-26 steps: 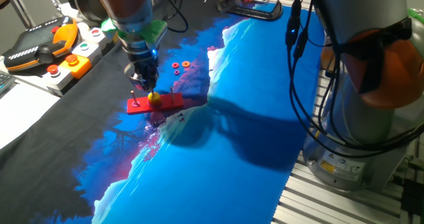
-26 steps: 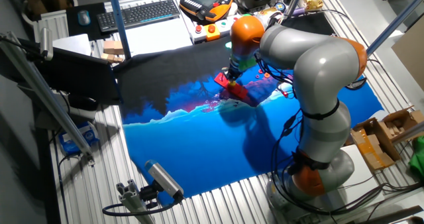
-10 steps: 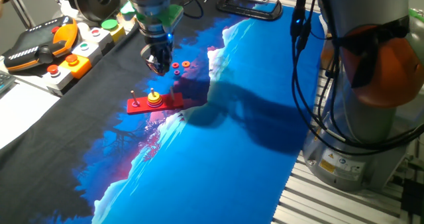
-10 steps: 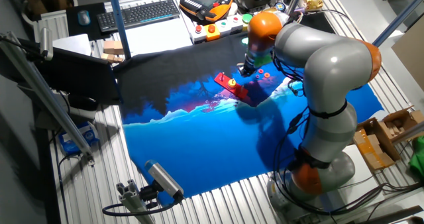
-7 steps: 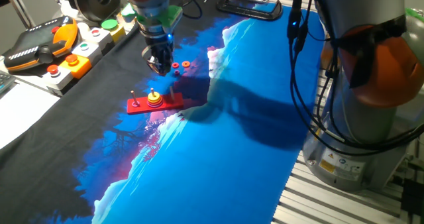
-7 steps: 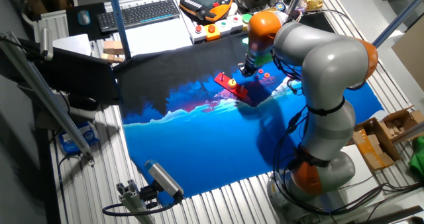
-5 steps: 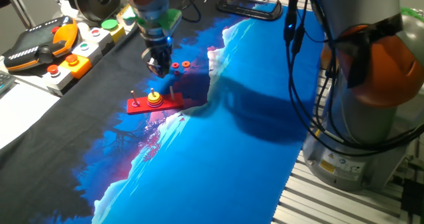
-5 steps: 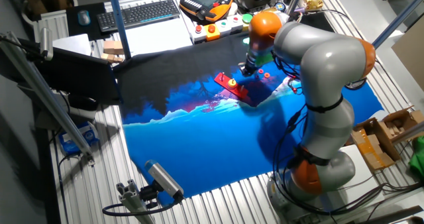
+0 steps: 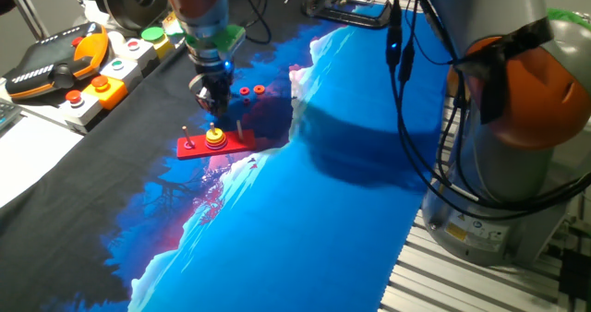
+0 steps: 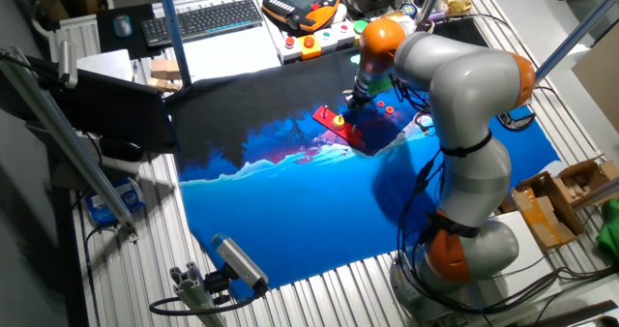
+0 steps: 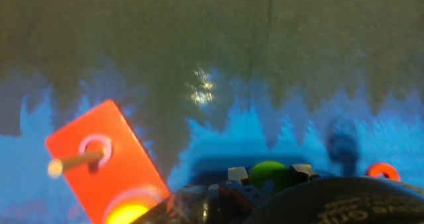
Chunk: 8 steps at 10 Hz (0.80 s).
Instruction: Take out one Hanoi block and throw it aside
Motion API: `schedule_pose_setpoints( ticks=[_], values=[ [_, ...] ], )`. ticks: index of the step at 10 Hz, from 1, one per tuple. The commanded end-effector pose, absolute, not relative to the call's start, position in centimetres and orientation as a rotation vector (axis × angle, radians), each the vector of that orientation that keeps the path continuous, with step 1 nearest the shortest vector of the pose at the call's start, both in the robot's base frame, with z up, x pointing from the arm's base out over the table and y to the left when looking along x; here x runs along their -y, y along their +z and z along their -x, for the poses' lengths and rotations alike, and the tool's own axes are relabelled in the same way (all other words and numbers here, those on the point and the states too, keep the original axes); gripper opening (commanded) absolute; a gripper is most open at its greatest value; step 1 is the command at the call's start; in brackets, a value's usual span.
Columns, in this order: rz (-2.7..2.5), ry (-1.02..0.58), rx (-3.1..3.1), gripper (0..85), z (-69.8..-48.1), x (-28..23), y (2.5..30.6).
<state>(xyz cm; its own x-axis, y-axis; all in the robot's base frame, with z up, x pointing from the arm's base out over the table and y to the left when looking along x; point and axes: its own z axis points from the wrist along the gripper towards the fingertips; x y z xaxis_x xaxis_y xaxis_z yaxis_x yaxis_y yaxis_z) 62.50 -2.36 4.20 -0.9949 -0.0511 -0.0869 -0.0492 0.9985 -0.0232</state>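
Two-finger gripper [image 9: 213, 103] hangs above the table mat, just beyond the flat red peg base [image 9: 216, 146]. The hand view shows a small flat green ring [image 11: 268, 173] sitting between the fingertips, so the gripper reads as pinched on this Hanoi block; the fixed views are too small to confirm it.

On the base, a yellow-and-orange ring stack [image 9: 214, 137] sits on the middle peg; the thin wooden peg [image 11: 74, 162] at the end stands bare. Small red rings [image 9: 251, 91] lie loose on the dark cloth near the gripper.

Progress, as judged: the take-out half looks done, with the green ring off the pegs and lifted clear. Left to do: carry it away from the base and release it aside. No release yet.
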Motion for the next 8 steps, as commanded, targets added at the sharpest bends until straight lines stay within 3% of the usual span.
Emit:
schedule_pose_setpoints(
  ticks=[1, 8],
  values=[
    [0.068, -0.047, -3.044, 0.7, -62.83, 2.22, 3.79],
    [0.109, -0.105, -3.026, 0.7, -63.23, 2.21, 2.98]
  ],
)
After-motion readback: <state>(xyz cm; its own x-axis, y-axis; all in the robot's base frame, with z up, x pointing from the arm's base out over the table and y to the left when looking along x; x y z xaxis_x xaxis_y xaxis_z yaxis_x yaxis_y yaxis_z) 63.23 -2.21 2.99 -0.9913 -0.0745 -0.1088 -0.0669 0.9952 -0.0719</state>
